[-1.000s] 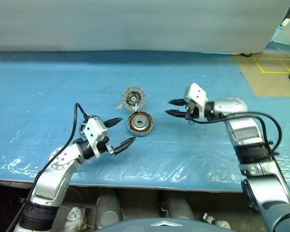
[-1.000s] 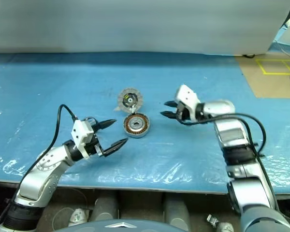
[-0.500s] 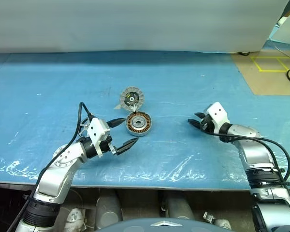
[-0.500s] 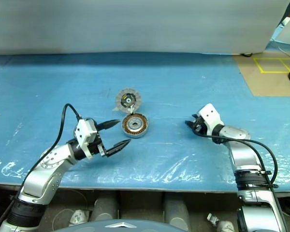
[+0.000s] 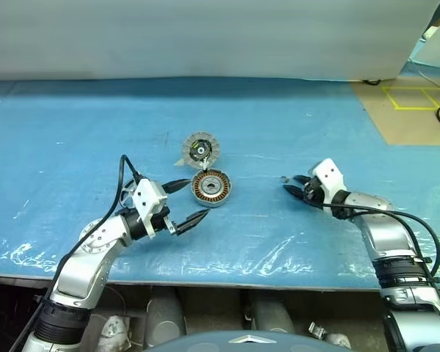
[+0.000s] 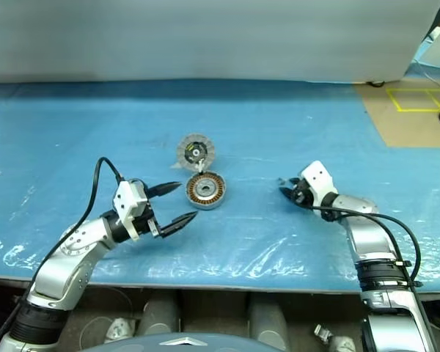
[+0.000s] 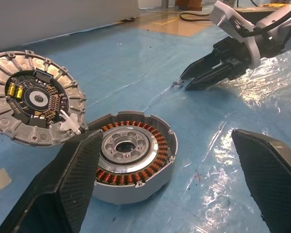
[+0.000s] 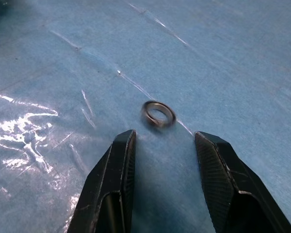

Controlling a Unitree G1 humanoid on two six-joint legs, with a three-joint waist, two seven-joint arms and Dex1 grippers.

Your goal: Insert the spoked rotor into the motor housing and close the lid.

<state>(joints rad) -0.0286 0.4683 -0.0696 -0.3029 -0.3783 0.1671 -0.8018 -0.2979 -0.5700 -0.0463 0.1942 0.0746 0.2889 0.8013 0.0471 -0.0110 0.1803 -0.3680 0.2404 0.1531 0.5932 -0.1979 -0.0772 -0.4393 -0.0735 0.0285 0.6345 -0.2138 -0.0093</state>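
**Both grippers stand open and empty beside an unassembled motor on the blue table (image 5: 73, 117).**

At lower left of the head view, your left gripper (image 5: 193, 199) gapes wide. At centre right, the right gripper (image 5: 288, 185) has its jaws partly apart. The housing (image 5: 200, 150) lies face-up at centre, its edge touching the lid just above it. A small ring (image 8: 159, 113) lies on the film just ahead of the right fingertips. The insertion looks not yet begun, so set the left jaws squarely across the rotor's rim and lift it level.
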